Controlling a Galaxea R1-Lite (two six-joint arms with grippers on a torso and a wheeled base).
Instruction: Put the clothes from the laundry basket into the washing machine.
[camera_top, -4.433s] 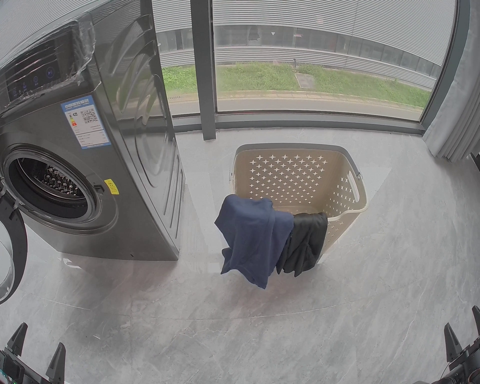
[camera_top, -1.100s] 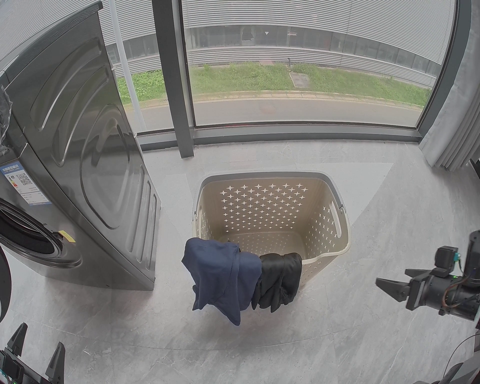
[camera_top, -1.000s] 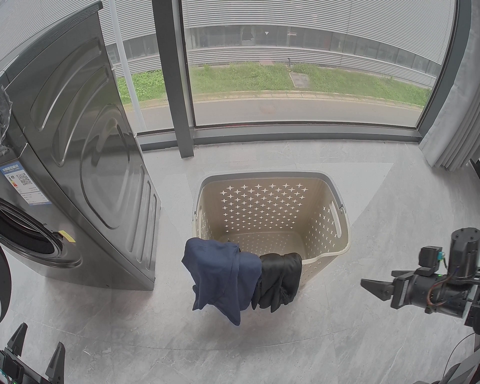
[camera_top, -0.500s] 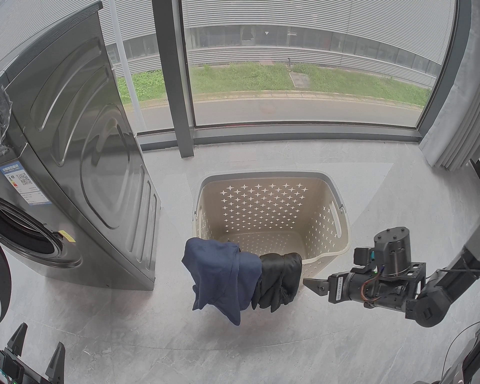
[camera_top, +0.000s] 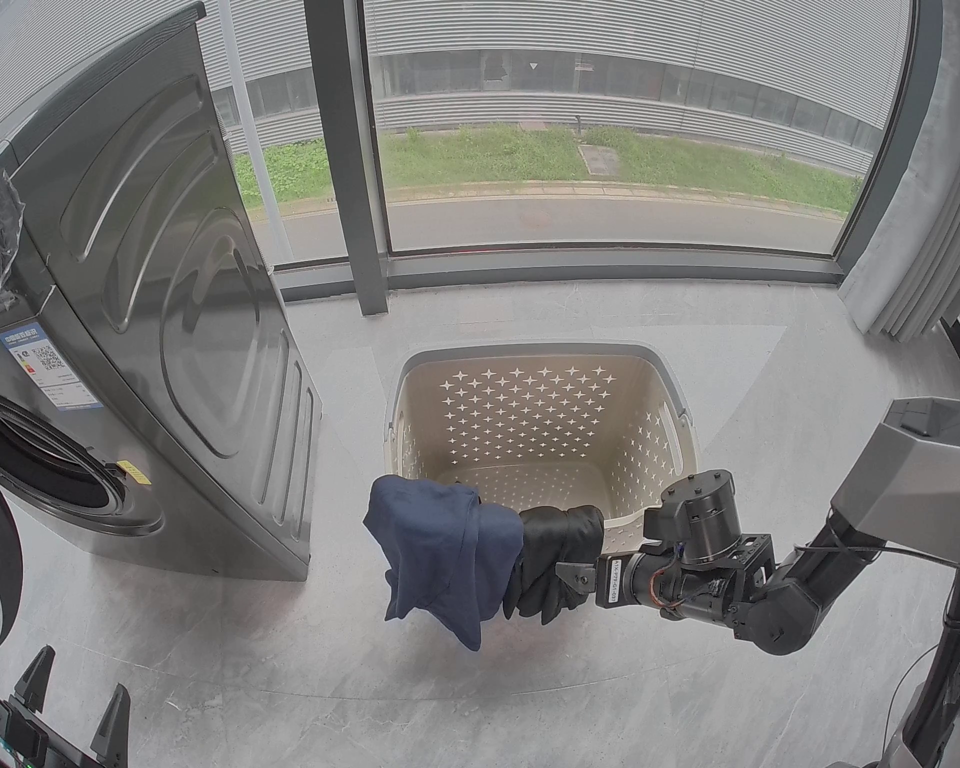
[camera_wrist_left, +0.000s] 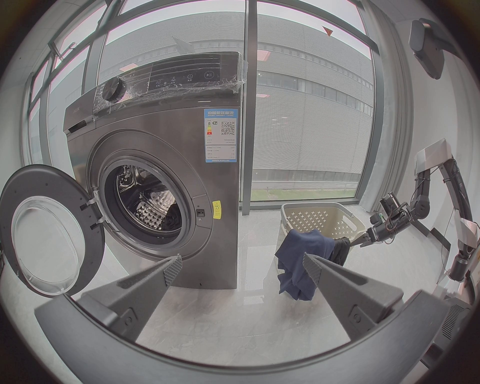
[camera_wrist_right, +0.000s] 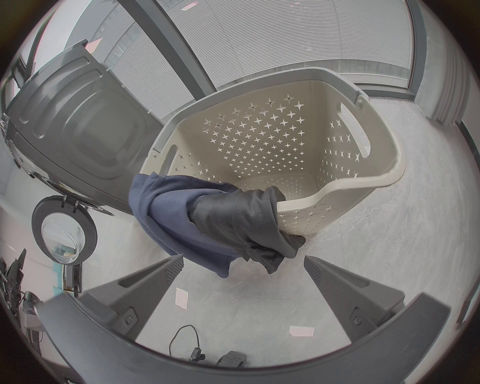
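Hovering level beside black garment (camera_top: 545, 552), right end effector (camera_top: 574, 578), fingers spread.

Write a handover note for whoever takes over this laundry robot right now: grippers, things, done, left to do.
Right gripper: open, at the black garment, not gripping it.
Left gripper: open, empty, low, facing the washing machine.
Things: blue garment and black garment hang over the near rim of the basket.
Done: the machine's door is open; no garment gripped yet.
Left: grip each garment and load both into the washing machine.
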